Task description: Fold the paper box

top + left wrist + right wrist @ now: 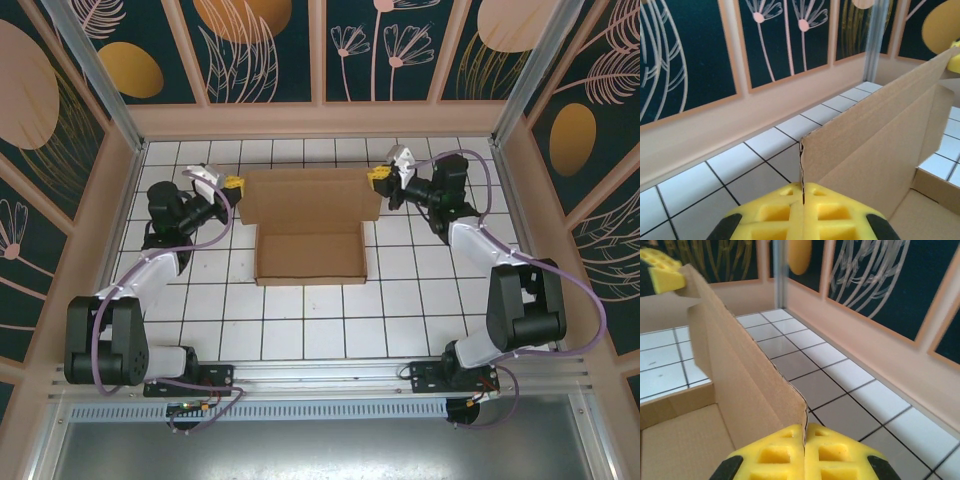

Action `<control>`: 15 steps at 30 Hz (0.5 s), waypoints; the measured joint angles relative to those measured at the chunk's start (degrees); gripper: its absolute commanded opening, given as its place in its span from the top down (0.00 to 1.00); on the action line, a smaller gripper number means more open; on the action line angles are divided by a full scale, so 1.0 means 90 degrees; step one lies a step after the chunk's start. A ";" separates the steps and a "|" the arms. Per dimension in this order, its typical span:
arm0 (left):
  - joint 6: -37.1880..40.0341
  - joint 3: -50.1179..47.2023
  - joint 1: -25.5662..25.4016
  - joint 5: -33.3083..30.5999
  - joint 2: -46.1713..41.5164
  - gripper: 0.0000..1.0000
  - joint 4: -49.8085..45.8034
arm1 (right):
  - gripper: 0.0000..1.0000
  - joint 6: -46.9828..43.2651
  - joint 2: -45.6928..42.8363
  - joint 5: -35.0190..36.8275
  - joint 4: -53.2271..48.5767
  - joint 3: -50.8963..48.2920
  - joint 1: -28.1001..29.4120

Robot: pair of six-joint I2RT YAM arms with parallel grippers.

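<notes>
The walls [260,50], dark teal with pale plant drawings and orange ovals, fill the top and both sides of the overhead view. Between them lies the white tiled table [300,330], crossed by dark grid lines.

The paper box [310,225], plain brown cardboard, sits in the upper middle of that view. Its shallow tray [310,255] lies flat on the tiles. A wider back panel [310,195] rises from the tray's far edge and reaches past it on both sides.

The left arm [150,275] runs from the lower left of the frame up to the panel's left end. The right arm [480,250] runs from the lower right up to the panel's right end.

The left gripper [234,186] is clamped on the panel's left end. In the left wrist view its yellow pads [770,212] meet at the bottom centre, with the ragged cardboard edge caught in the seam between them, and the panel stretches away to the upper right.

The right gripper [380,176] pinches the panel's right end in the same way. In the right wrist view its pads press together at the bottom centre around the cardboard, and the panel runs off to the upper left.
</notes>
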 measured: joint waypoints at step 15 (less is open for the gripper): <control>-0.2057 -0.0576 -0.1792 -0.4471 -0.0622 1.00 0.0236 | 0.99 0.1729 -0.0488 0.6222 0.0865 -0.0561 0.2395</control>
